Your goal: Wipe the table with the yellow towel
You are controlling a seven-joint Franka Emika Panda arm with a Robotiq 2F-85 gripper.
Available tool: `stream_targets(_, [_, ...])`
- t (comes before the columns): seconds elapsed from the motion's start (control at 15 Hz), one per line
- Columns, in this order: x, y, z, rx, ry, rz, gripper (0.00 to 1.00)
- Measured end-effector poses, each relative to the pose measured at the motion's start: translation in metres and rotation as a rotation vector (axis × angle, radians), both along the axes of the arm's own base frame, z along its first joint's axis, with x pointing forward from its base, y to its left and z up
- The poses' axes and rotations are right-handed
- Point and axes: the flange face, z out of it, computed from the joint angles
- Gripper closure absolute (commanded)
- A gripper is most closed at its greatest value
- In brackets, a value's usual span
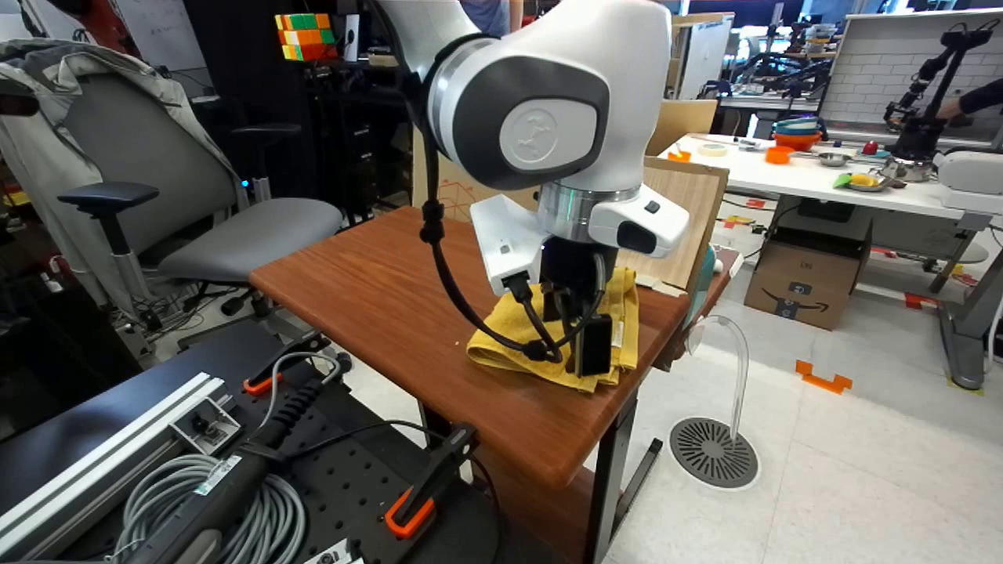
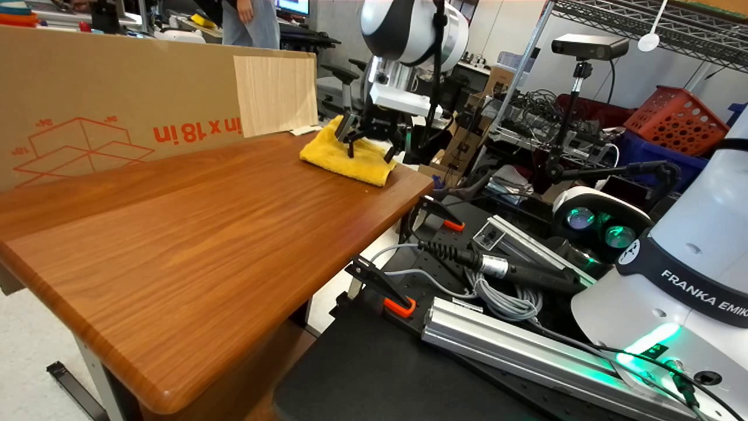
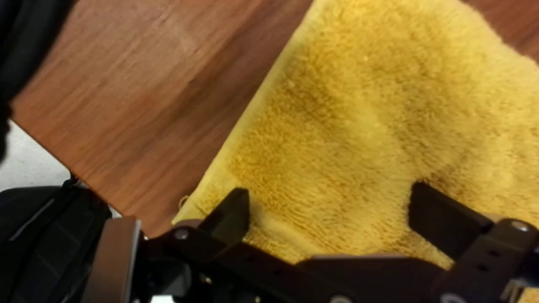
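The yellow towel (image 1: 505, 354) lies folded near one end of the brown wooden table (image 1: 376, 290). It also shows in an exterior view (image 2: 345, 161) and fills much of the wrist view (image 3: 362, 126). My gripper (image 3: 331, 191) is open and points down over the towel, with fingers spread wide and towel surface showing between them. In both exterior views the gripper (image 2: 369, 155) is low over the towel. The fingertips are at or just above the cloth; I cannot tell whether they touch it. The arm and cables hide part of the towel in an exterior view.
A cardboard sheet (image 2: 117, 99) and a light wood panel (image 2: 277, 93) stand along one table edge. A black base plate (image 2: 362, 362) with orange clamps (image 2: 400, 307), cables and a metal rail (image 2: 514, 351) lies alongside the table. A grey chair (image 1: 251, 235) stands close by.
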Motion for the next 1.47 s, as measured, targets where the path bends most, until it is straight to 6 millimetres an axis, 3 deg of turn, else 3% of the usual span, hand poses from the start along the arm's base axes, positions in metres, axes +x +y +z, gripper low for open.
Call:
stream_targets(0.27, [-0.015,0.025,-0.003,0.009,0.031,0.144,0.00])
stream_targets(0.67, [-0.093,0.111,-0.005,-0.013,0.068,0.476,0.00])
stream_targets(0.87, [-0.107,0.138,-0.006,-0.053,0.052,0.590,0.00])
stream_targets(1.07, [-0.090,0.136,-0.002,-0.044,0.068,0.546,0.00])
stream_targets(1.47, [-0.004,0.106,0.012,-0.054,0.059,0.350,0.00])
